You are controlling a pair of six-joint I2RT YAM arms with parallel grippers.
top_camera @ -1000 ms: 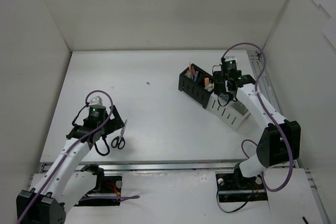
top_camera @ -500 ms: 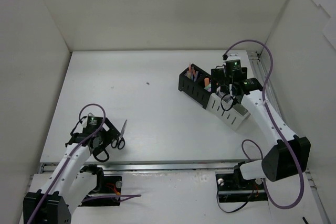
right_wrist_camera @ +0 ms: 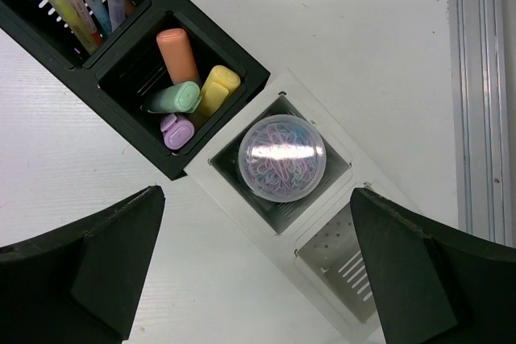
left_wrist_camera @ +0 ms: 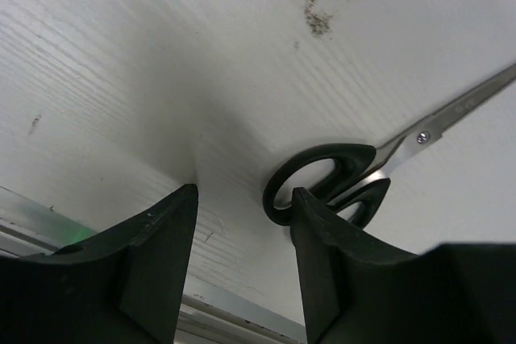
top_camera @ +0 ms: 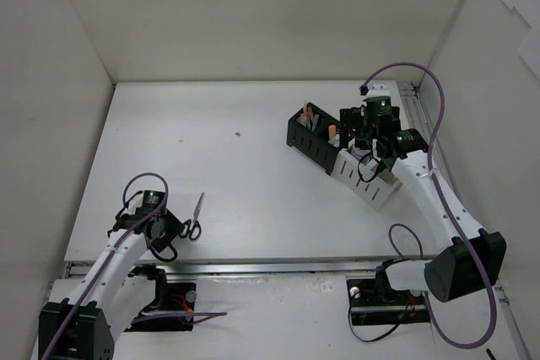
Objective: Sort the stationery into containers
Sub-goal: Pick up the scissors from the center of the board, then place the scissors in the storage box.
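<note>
Boxes (top_camera: 314, 151) at 2 o'clock loaded; only scissors (top_camera: 197, 212) left, at 7. L claw (left_wrist_camera: 243, 199) half-open by handle (left_wrist_camera: 322, 152), prob. not gripping; R claw (right_wrist_camera: 256, 195) wide, empty

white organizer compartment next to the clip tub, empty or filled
Empty: right wrist view shows only bare slotted floor there in the white organizer, beside the clip tub.

Left gripper (left_wrist_camera: 242, 259) low, jaws half apart — right gripper (right_wrist_camera: 258, 267) aloft, spread wide.

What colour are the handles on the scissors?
The scissors have black handles, with silver blades. The left wrist view shows them best.
</note>
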